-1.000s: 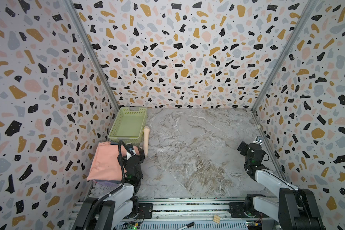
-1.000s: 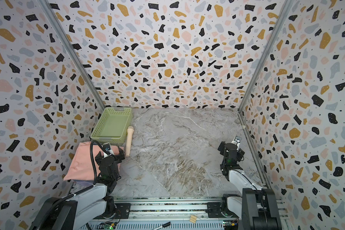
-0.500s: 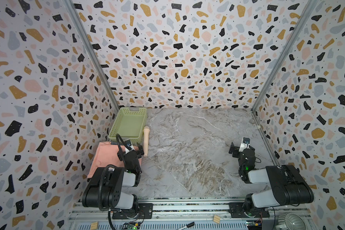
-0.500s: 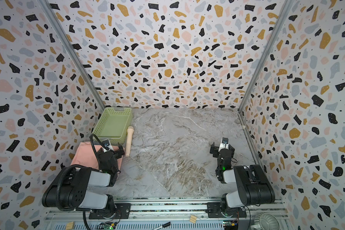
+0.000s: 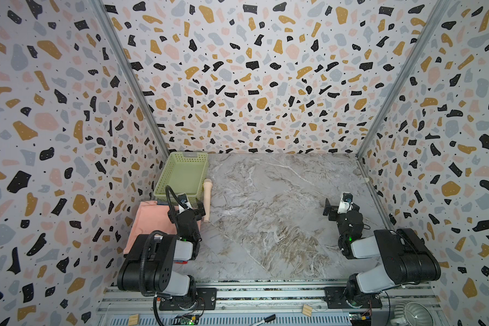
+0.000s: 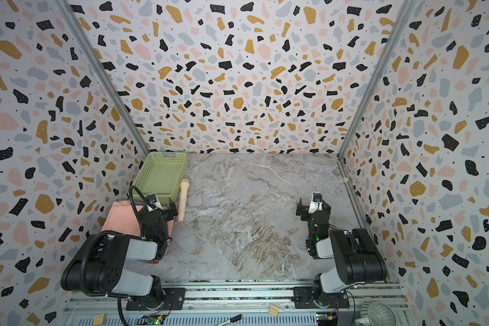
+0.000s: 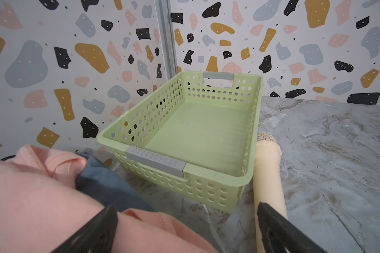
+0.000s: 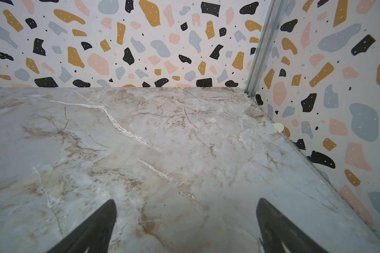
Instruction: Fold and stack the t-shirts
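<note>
Since both arms are folded back near their bases, the whole scene is easy to read. Taking the back wall as 12 o'clock, the t-shirts sit in a pile at roughly 9 o'clock on the marble tabletop point(image 5: 266, 211), tight against the left wall. The salmon-peach shirt point(image 5: 153, 223) lies on top, folded plain side up. In the left wrist view a slate-grey shirt point(image 7: 101, 181) pokes out from under it at the 12 o'clock end. A red sliver point(image 5: 182, 261) shows at the pile's 6 o'clock end, under the left arm, too small to say more.

The pale green basket point(image 5: 175, 195) sits in the 11 o'clock corner, just past the pile, with nothing in it. The left end effector point(image 5: 188, 210) hangs over the pile's 3 o'clock edge, pointed toward 12. Its jaws are spread wide and holding nothing. The beige stick point(image 5: 207, 200) lies right against the basket's 3 o'clock wall, running 12 to 6 with the fat end toward 12.

Way over at about 4 o'clock, near the right wall, the right end effector point(image 5: 341, 210) sits above bare marble. Its jaws are spread wide too, nothing between them.
</note>
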`<state>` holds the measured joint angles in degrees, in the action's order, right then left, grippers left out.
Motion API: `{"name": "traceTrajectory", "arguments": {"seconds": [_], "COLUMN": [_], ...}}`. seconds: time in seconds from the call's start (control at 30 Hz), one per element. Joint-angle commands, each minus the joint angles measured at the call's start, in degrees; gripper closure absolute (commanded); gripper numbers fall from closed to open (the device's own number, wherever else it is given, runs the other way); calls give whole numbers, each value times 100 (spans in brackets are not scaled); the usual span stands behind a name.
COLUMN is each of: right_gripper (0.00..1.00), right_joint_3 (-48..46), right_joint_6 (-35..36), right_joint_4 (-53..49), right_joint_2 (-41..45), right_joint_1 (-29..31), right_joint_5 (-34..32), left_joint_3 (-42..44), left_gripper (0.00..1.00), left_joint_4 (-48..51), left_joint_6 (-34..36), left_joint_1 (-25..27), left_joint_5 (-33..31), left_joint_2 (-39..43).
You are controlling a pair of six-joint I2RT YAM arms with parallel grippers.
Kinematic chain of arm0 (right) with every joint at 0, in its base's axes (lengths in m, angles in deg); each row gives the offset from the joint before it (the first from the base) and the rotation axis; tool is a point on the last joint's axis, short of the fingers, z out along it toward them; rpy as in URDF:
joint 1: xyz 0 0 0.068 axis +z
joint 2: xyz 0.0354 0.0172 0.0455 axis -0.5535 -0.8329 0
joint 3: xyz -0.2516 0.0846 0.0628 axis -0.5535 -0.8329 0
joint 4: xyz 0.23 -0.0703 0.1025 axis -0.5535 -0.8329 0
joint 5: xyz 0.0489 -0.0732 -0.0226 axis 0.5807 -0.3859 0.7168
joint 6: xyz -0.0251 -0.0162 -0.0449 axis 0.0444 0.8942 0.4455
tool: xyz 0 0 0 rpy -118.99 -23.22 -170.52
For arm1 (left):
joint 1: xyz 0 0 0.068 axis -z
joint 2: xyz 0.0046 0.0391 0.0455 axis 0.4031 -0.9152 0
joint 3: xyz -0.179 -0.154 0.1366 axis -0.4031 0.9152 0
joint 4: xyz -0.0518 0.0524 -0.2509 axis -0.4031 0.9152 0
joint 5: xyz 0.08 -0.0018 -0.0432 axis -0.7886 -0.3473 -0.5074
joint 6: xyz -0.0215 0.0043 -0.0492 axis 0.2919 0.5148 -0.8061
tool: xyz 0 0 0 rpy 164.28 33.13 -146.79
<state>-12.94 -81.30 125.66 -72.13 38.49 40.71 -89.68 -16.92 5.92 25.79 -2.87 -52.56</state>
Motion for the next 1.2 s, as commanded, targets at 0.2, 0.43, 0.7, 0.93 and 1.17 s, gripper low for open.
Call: {"name": "traceTrajectory", "arguments": {"seconds": [0.2,0.43,0.7,0.93,1.17], "right_gripper": [1,1,1,1,1], "right_joint_3": [-8,-4,6,40,-3], "right_joint_6": [77,75,75,75,87], "right_joint_4": [181,171,162,127,171], "right_joint_2": [55,46,49,16,53], "right_joint_1": [20,29,29,36,38], "right_joint_5": [27,27,18,18,9], "left_joint_3": [-33,-42,-42,-42,-34], "left_gripper": [0,1,1,0,0], "left_joint_4": [-256,-255,-254,-254,-255], "left_joint_6": [37,46,50,50,37], "left_joint_1": [44,44,48,45,51], "left_joint_5": [-158,-166,-165,-170,-157], "left_joint_2": [73,60,66,67,68]}}
